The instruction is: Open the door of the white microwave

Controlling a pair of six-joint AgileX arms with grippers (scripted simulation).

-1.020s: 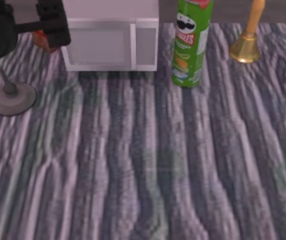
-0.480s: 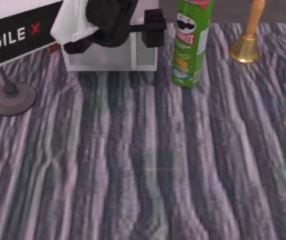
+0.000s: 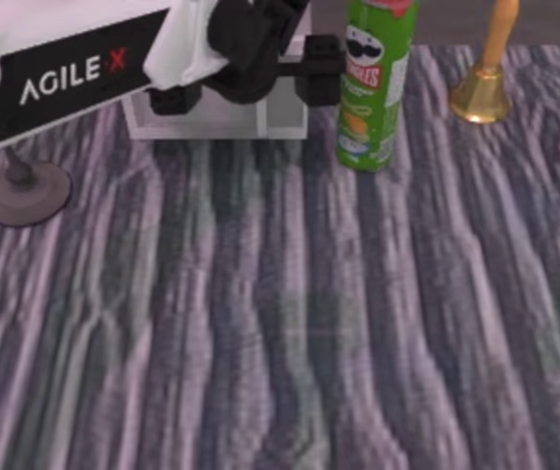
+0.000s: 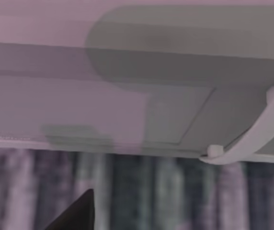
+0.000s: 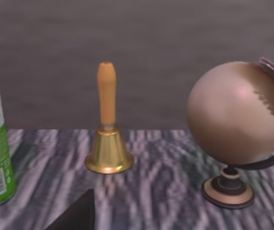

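The left arm [image 3: 84, 73] reaches across above the microwave [image 3: 282, 119], which sits at the far edge of the bench [image 3: 280, 323], just left of the Pringles can [image 3: 376, 83]. The left tool [image 3: 319, 70] hangs over the microwave's right end, right up against the can; whether its fingers are apart or together, I cannot tell. The wrist camera looks close in on the microwave's white front, where the door [image 4: 70, 112] looks flush with the body and a curved white handle [image 4: 256, 139] stands out from it. Only a strip of the microwave's front shows under the arm from above. Right of the can stands a brass bell [image 3: 483, 83]. Left of the microwave, a grey stand [image 3: 23, 188] sits on the bench. The right tool shows only as a dark tip [image 5: 74, 215], facing the bell and a globe [image 5: 237, 124].
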